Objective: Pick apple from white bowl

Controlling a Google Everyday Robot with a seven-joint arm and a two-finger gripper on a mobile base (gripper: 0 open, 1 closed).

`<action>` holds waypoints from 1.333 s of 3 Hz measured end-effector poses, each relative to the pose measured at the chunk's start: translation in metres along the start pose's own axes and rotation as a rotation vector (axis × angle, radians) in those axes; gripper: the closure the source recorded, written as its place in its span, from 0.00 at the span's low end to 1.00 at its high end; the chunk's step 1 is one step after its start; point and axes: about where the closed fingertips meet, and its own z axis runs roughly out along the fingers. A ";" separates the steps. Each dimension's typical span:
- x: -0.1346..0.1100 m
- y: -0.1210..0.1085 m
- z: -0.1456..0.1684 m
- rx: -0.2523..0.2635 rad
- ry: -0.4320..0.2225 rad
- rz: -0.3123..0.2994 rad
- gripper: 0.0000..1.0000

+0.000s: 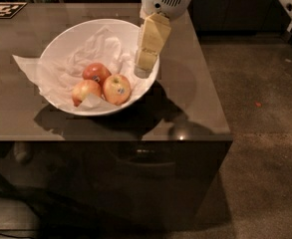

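Observation:
The white bowl (pixel 61 54) sits on the brown table, lined with crumpled white paper. Three apples lie at its front. The apple (pixel 116 89), yellow-orange with a red blush and a small sticker, is the rightmost and largest. A deeper red apple (pixel 96 72) lies behind it and a paler apple (pixel 85 91) to its left. My gripper (pixel 144 68) hangs over the bowl's right rim, above and to the right of the apple, apart from it.
The table (pixel 195 103) ends at the right and front edges, with grey floor beyond. A black-and-white marker tag (pixel 3 9) lies at the far left corner. White paper (pixel 26 66) spills over the bowl's left rim.

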 end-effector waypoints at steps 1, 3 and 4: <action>0.011 -0.011 0.029 -0.029 -0.016 0.044 0.00; 0.028 -0.027 0.068 -0.079 -0.003 0.106 0.00; 0.013 -0.021 0.050 -0.031 -0.002 0.111 0.00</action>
